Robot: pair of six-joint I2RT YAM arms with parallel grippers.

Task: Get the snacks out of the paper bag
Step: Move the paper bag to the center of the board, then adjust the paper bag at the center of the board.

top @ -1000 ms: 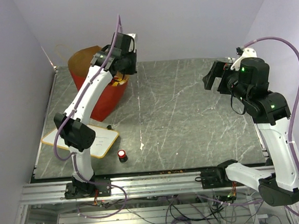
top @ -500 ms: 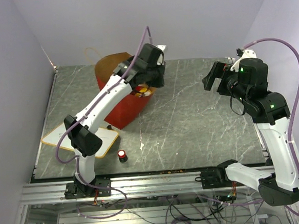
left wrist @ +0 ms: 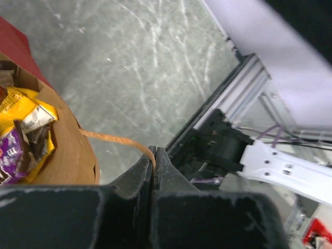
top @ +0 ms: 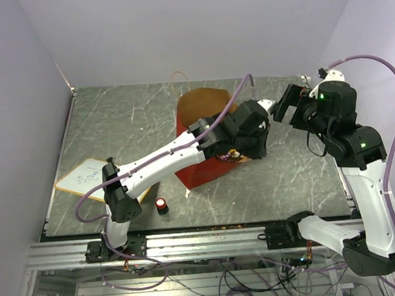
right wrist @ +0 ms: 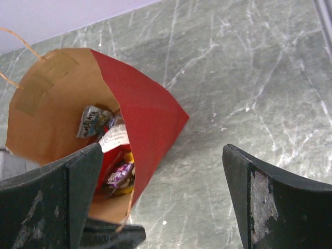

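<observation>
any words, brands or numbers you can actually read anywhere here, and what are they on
No text here can be read with certainty.
whiteboard: faint marker scribbles, too small to read.
purple wrapper in the paper bag: white lettering, cropped and blurred.
grey packet: dark print, blurred.
white packet: fine print, too small to read.

Legible text: none. Marks on whiteboard (top: 84, 177): faint scribbles, unreadable. Wrappers of snacks (right wrist: 115, 138) inside paper bag (right wrist: 150, 119): printed lettering, too small and blurred to read.
</observation>
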